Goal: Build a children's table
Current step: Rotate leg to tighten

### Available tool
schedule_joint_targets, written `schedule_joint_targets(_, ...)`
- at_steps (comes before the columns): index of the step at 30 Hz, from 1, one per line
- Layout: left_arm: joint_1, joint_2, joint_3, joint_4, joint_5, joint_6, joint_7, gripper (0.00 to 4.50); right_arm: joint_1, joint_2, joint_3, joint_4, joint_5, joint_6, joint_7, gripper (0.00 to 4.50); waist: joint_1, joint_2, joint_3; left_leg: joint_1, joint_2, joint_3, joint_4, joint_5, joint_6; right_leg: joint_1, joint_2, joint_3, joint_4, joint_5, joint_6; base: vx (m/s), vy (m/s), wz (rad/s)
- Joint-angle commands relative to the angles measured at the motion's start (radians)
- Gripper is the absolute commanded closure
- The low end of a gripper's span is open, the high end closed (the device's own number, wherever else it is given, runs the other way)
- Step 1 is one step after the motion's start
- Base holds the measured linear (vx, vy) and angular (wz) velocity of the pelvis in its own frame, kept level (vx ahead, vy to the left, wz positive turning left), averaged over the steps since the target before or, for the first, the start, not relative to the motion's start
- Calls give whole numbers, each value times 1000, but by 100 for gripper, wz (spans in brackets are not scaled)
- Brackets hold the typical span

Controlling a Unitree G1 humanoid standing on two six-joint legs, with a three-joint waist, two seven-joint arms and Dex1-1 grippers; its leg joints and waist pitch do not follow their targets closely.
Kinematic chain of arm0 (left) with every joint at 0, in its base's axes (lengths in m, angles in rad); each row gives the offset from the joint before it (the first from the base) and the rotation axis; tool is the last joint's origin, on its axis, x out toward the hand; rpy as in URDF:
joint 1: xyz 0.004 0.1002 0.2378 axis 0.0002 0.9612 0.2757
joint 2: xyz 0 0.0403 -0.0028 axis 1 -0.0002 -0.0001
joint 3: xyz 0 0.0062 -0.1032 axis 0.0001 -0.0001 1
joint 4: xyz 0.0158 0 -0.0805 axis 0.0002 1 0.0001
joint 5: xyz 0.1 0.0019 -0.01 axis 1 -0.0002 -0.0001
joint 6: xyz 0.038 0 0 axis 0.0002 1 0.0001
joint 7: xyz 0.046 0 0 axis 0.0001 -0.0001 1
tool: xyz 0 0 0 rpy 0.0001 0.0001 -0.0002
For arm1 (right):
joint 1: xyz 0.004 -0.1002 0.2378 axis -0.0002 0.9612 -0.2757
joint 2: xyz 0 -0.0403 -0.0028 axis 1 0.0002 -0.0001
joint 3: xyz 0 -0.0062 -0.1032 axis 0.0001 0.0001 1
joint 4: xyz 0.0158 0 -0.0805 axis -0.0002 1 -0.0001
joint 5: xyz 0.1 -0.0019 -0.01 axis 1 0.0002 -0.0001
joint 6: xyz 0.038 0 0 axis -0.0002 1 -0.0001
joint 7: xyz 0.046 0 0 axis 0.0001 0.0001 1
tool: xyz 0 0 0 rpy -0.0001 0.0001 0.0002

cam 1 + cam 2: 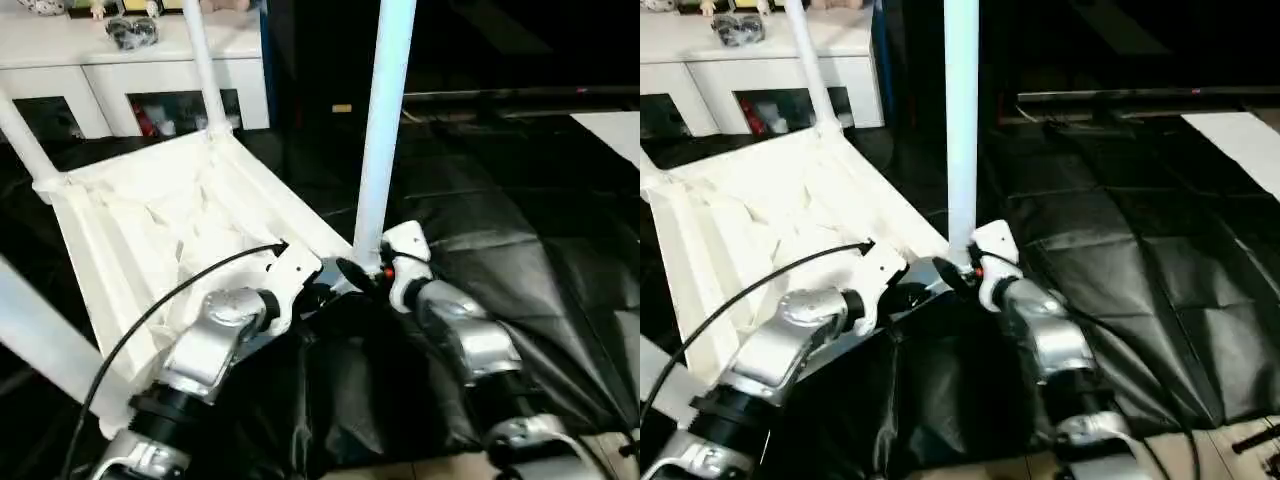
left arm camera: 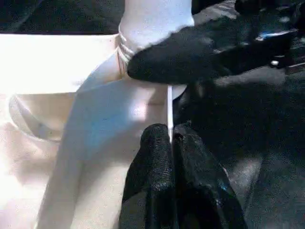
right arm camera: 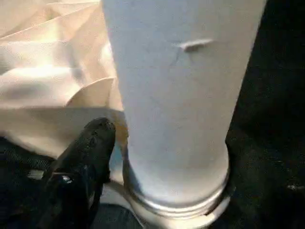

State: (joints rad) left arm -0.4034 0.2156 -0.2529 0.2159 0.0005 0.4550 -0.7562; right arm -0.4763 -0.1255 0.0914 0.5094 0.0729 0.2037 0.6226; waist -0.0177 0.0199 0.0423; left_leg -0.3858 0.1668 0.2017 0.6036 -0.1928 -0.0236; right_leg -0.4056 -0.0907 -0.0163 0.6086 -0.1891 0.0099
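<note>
On the black sheet (image 1: 520, 250) covering the work surface, the children's table (image 1: 160, 230) lies upside down, ribbed underside facing up, tilted with its far edge toward the white cabinet (image 1: 120, 70) at the back. Four legs stand in the corner sockets. Near-right leg (image 1: 385, 110) rises upright from the corner closest to both grippers; far leg (image 1: 205, 65) rises at the back corner by the cabinet; one leg (image 1: 25, 140) at the far-left corner; one leg (image 1: 45, 340) at the near-left corner, leaning out toward the left edge of the head view.

Left gripper (image 2: 171, 143): fingers pressed together, tips meeting on the thin edge of the tabletop rim just beside the near-right socket. Whether the rim is pinched between them or just touched – cannot tell.

Right gripper (image 1: 365, 275): at the base of the near-right leg, just above the socket collar. One black finger (image 3: 90, 143) shows beside the leg, close against its foot; the leg stands between the spread fingers. Contact with the leg not clear.

Small objects (image 1: 132, 30) sit on top of the cabinet, too small to identify
</note>
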Motion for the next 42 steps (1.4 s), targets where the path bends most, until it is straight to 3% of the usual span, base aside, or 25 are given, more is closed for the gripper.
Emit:
schedule_joint_targets(1, 0, -7, -35, -65, -74, -59, -94, 450, 12, -14, 107, -48, 7, -5, 140, 50, 7, -12, -59, 9, 53, -28, -76, -195, 68, 42, -41, 22, -71, -141, -244, 0, 0, 0)
schedule_joint_targets(5, 12, 31, -30, -89, -102, -65, -164, 450, 28, -84, 116, -83, 21, -4, 247, 33, 13, -11, -59, 15, 55, -24, -71, -186, 83, 40, -41, 23, -69, -125, -264, 0, 0, 0)
schedule_joint_targets(8, 24, 92, -33, -109, -130, -74, -274, 450, 47, -185, 131, -146, 60, 25, 429, 33, 29, -7, -56, 23, 59, -23, -73, -199, 88, 39, -39, 24, -71, -131, -264, 0, 0, 0)
schedule_joint_targets(13, 27, 131, -35, -104, -141, -79, -331, 450, 54, -254, 157, -181, 77, 24, 544, 33, 40, -5, -54, 26, 60, -22, -76, -222, 68, 37, -40, 25, -72, -161, -263, 0, 0, 0)
schedule_joint_targets(20, 31, 165, -43, -112, -159, -76, -386, 450, 56, -285, 179, -197, 81, 33, 609, 106, 47, -12, -54, 24, 59, -23, -77, -223, 48, 36, -43, 27, -72, -192, -254, 0, 0, 0)
schedule_joint_targets(21, 33, 175, -45, -115, -163, -71, -403, 450, 58, -286, 186, -204, 87, 39, 627, 106, 46, -17, -54, 24, 59, -22, -77, -219, 50, 36, -42, 26, -72, -192, -252, 0, 0, 0)
schedule_joint_targets(30, 42, 193, -45, -121, -161, -71, -413, 450, 79, -274, 204, -221, 94, 40, 654, 179, 49, -15, -54, 24, 61, -23, -75, -189, 58, 37, -42, 26, -66, -156, -262, 0, 0, 0)
schedule_joint_targets(34, 45, 180, -46, -124, -156, -75, -392, 450, 94, -258, 199, -223, 99, 27, 633, 183, 49, -17, -54, 23, 60, -22, -75, -194, 56, 38, -43, 26, -66, -160, -259, 0, 0, 0)
schedule_joint_targets(37, 32, 121, -34, -98, -121, -82, -291, 450, 104, -198, 167, -196, 81, 9, 506, 184, 46, -17, -51, 22, 60, -22, -77, -203, 47, 36, -43, 28, -70, -177, -254, 0, 0, 0)
schedule_joint_targets(38, 18, 85, -32, -75, -98, -84, -229, 450, 96, -153, 149, -159, 53, -2, 399, 184, 41, -20, -49, 19, 58, -24, -80, -220, 35, 37, -43, 27, -73, -217, -245, 0, 0, 0)
schedule_joint_targets(39, 7, 50, -32, -60, -79, -77, -171, 450, 86, -107, 129, -127, 28, 7, 289, 184, 39, -15, -48, 24, 58, -24, -80, -250, 18, 31, -44, 28, -79, -275, -232, 0, 0, 0)
schedule_joint_targets(41, 1, 26, -33, -52, -72, -70, -139, 450, 75, -72, 114, -100, 12, 21, 205, 184, 32, -19, -46, 22, 55, -26, -82, -277, -2, 30, -43, 27, -83, -327, -215, 0, 0, 0)
schedule_joint_targets(42, -2, 16, -34, -52, -71, -66, -127, 450, 70, -57, 107, -89, 4, 29, 167, 185, 23, -16, -47, 20, 54, -33, -85, -303, -21, 31, -45, 24, -86, -379, -188, 0, 0, 0)
